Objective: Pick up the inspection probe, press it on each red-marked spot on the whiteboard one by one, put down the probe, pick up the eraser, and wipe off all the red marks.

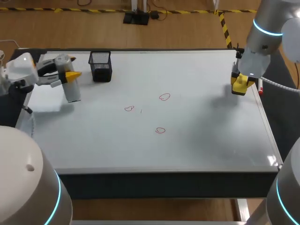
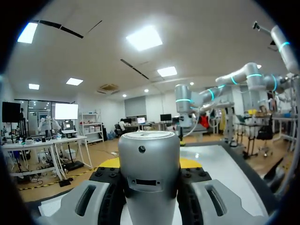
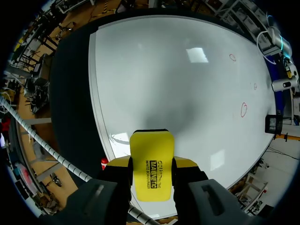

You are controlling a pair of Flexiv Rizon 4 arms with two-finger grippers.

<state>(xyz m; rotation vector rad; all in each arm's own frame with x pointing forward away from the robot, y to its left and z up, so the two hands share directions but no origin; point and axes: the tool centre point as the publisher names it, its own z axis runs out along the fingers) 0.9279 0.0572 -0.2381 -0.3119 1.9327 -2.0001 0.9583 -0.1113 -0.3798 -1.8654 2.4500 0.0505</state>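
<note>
My left gripper [image 2: 149, 165] is clamped on the inspection probe [image 2: 149, 161]: the silver cylinder stands between the two fingers, with a yellow tip pressed to it from either side. Seen from above, the probe hangs down from that hand over the far left part of the whiteboard [image 1: 201, 140], and I cannot tell whether its lower end touches the surface. Just beside it, toward the middle, stands a black mesh holder [image 1: 100, 66] at the far edge of the board, apart from the probe. My right gripper [image 3: 151, 164] is closed on the yellow eraser [image 3: 151, 169], its fingers gripping the block's two long sides while the front of the block sticks out ahead of them. That hand is over the board close to its right edge, with a soft shadow on the white surface ahead of the eraser. Three red marks lie around the middle of the board, well apart from both hands: the far mark [image 1: 164, 97], the left mark [image 1: 129, 108] and the near mark [image 1: 160, 130]. Only bare board lies between the eraser and the marks.
</note>
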